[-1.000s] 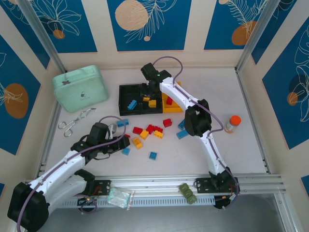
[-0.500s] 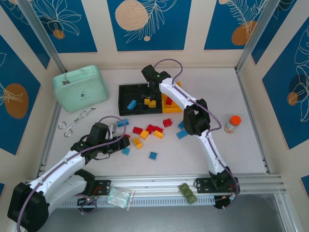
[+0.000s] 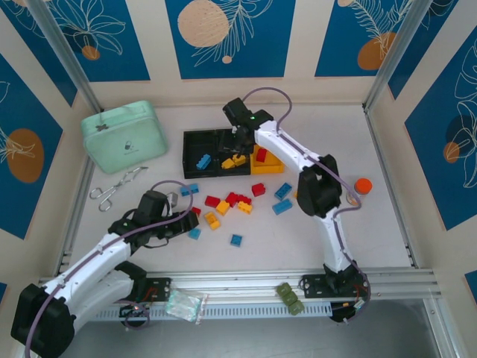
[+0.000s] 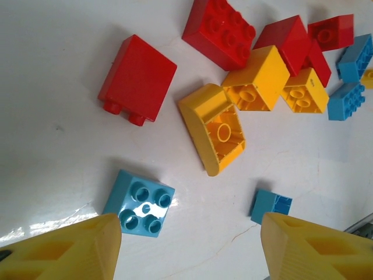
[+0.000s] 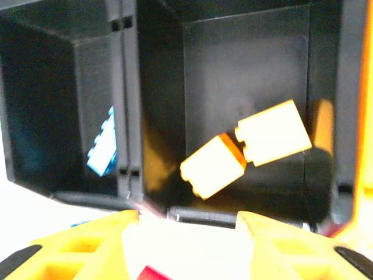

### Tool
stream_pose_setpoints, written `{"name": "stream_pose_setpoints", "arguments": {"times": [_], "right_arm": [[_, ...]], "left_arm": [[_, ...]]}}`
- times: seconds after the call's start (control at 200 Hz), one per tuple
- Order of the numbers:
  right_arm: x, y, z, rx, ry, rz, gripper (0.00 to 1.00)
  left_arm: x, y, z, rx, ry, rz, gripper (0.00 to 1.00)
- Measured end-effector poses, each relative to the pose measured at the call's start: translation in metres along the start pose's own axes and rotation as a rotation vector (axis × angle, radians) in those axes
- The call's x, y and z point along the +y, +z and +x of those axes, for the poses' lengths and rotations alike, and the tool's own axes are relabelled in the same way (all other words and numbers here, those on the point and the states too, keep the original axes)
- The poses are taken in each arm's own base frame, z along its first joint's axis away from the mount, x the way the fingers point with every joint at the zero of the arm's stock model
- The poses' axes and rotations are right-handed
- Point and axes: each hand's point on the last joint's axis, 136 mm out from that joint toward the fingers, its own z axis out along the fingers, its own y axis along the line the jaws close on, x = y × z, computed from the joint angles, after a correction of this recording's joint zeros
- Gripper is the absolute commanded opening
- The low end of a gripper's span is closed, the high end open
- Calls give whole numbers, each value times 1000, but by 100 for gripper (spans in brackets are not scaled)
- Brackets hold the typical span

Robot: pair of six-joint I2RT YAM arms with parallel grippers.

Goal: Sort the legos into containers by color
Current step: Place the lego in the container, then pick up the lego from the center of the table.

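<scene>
We logged three joined bins [image 3: 195, 136] in a row near the table's [image 3: 358, 239] far edge, two black, then one yellow [image 3: 274, 168] at the right end. Left black bin: one blue brick [image 5: 102, 149]. Middle black bin: two yellow bricks [image 5: 213, 166], tilted, corner to corner. Yellow bin: one red brick [image 3: 262, 155]. Loose bricks [image 3: 237, 199] in red, yellow and blue lay scattered mid-table, just nearer than the bins.

Top camera looks down from the near edge. Wrist cameras sit close: left over legos [image 4: 220, 127], right into containers [image 5: 239, 70].
</scene>
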Motion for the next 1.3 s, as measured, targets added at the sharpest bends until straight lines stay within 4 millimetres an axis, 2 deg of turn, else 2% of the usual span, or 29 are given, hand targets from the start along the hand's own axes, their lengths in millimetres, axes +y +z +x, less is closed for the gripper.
{"name": "stream_pose_setpoints", "arguments": {"times": [0.115,0.225,0.33,0.52,0.655,0.83,1.0,1.301], "right_arm": [[3,-38,17,-38,-23,-50,48],[-2,-62,43,-48,-42,-98,48],[-14,-70,78,-20,-61,-133,49],[-38,-71,148,68,-107,-179,53],[-47,-80,180,87,-125,-215,53],[-58,-89,194,72,-98,-233,53],[-65,-88,200,73,-71,-230,53],[-69,-86,210,86,-46,-223,53]], "left_arm": [[3,2,-2,15,2,-38,64],[2,3,-7,32,26,-75,63],[-1,4,-15,50,62,-114,61],[-2,10,-31,83,140,-200,60],[4,17,-38,114,188,-265,62],[14,34,-37,176,246,-344,63],[20,50,-35,219,299,-416,62],[32,67,-47,223,348,-508,49]]}}
